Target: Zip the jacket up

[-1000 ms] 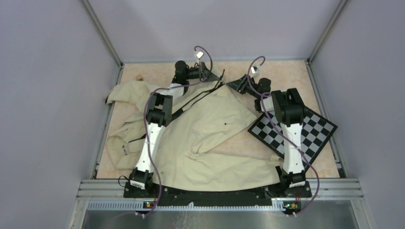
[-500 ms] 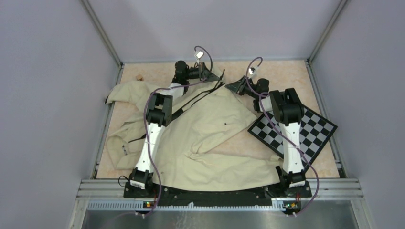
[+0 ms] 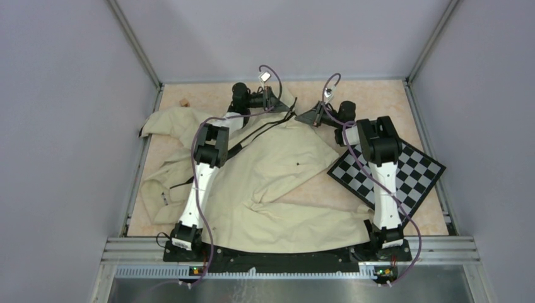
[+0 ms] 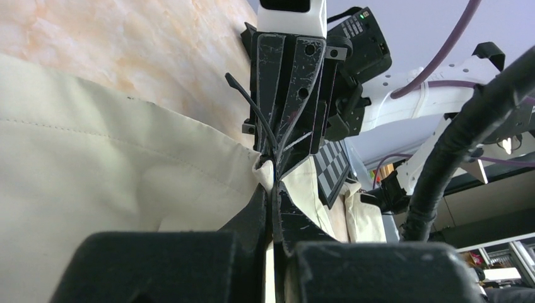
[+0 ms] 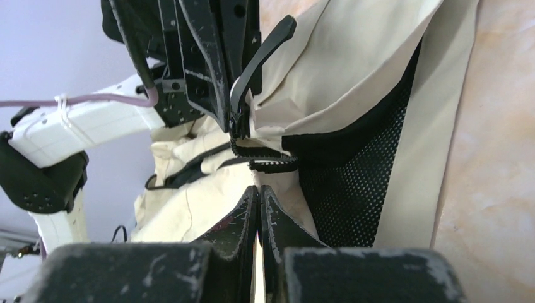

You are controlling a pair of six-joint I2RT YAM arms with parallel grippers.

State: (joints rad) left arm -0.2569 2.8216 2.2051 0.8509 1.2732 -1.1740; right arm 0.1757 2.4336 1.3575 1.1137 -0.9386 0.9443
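Fabric of the cream jacket lies crumpled across the table beside the checkerboard, with its far end gathered up between the 2 arms. The left gripper is pinched tight on the jacket's edge. The right gripper is likewise clenched on a thin fold just under the black zipper teeth. They face almost tip to tip, the pull tab sticking up between them, probably so 1 side anchors the tape while the other draws the slider. Which gripper has the slider I cannot tell. With the mesh lining exposed, zipping seems barely begun.
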